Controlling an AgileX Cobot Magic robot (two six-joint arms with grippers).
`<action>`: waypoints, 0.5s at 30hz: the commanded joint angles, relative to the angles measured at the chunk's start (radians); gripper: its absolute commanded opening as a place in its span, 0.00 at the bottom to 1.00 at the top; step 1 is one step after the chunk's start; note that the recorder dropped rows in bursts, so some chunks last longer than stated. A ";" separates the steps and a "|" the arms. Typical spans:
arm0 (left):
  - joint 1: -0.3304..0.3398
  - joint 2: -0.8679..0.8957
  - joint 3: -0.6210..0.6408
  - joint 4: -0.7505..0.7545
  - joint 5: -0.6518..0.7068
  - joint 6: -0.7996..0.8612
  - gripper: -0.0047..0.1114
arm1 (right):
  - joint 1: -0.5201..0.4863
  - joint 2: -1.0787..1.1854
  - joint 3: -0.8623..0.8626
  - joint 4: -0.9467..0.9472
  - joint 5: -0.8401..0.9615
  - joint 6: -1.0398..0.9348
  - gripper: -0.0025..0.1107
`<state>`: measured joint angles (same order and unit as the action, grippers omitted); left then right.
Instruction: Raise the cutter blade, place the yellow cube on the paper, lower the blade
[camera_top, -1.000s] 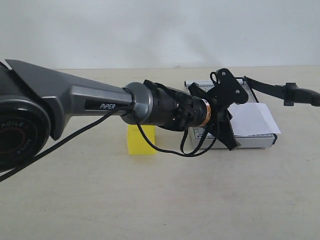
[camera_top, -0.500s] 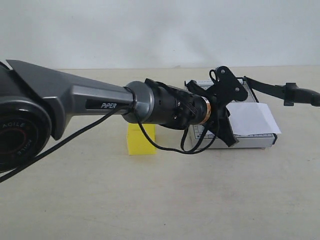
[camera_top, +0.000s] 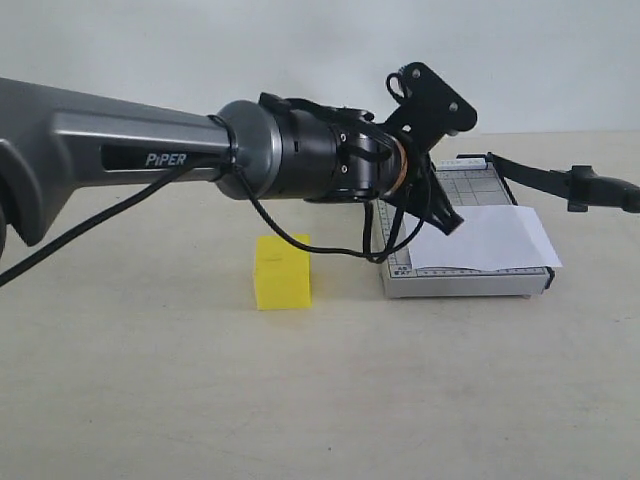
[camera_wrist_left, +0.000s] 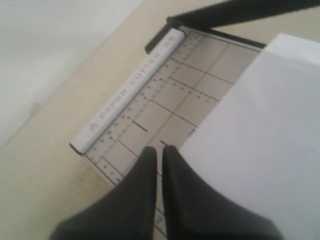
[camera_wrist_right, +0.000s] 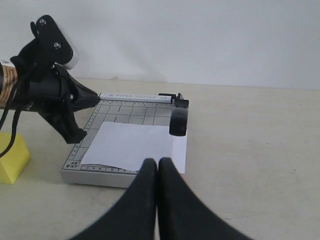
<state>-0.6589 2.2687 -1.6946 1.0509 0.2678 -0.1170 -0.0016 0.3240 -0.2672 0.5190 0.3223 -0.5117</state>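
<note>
The yellow cube (camera_top: 282, 272) (camera_wrist_right: 12, 157) rests on the table left of the grey trimmer base (camera_top: 465, 282). The white paper (camera_top: 490, 240) (camera_wrist_left: 260, 140) (camera_wrist_right: 135, 145) lies on the base and overhangs its right side. The cutter blade (camera_top: 545, 180) (camera_wrist_right: 179, 120) is raised, slanting off to the right with its handle in the air. My left gripper (camera_top: 448, 220) (camera_wrist_left: 159, 150) hovers shut and empty over the base's left part, near the paper's edge. In its own view my right gripper (camera_wrist_right: 158, 162) is shut and empty, in front of the base; the exterior view does not show it.
The trimmer's white ruler bar (camera_wrist_left: 125, 95) runs along the far side of the gridded board (camera_wrist_right: 130, 115). The left arm (camera_top: 150, 160) stretches across above the cube. A pale wall (camera_top: 320, 50) stands behind the beige table (camera_top: 320, 400).
The left arm has risen, lifting its gripper from the base's front left to higher above the board. The cube is now almost fully uncovered. Blade and paper have not moved.
</note>
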 joint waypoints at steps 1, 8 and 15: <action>-0.001 -0.008 0.049 -0.073 -0.078 0.070 0.08 | -0.004 -0.004 0.004 -0.001 -0.011 -0.003 0.02; -0.001 0.008 0.069 -0.066 -0.134 0.070 0.08 | -0.004 -0.004 0.004 -0.001 -0.011 -0.003 0.02; -0.001 0.048 0.069 -0.068 -0.163 0.070 0.08 | -0.004 -0.004 0.004 -0.001 -0.011 -0.003 0.02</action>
<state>-0.6589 2.3050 -1.6321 0.9929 0.1190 -0.0511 -0.0016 0.3240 -0.2672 0.5190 0.3223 -0.5117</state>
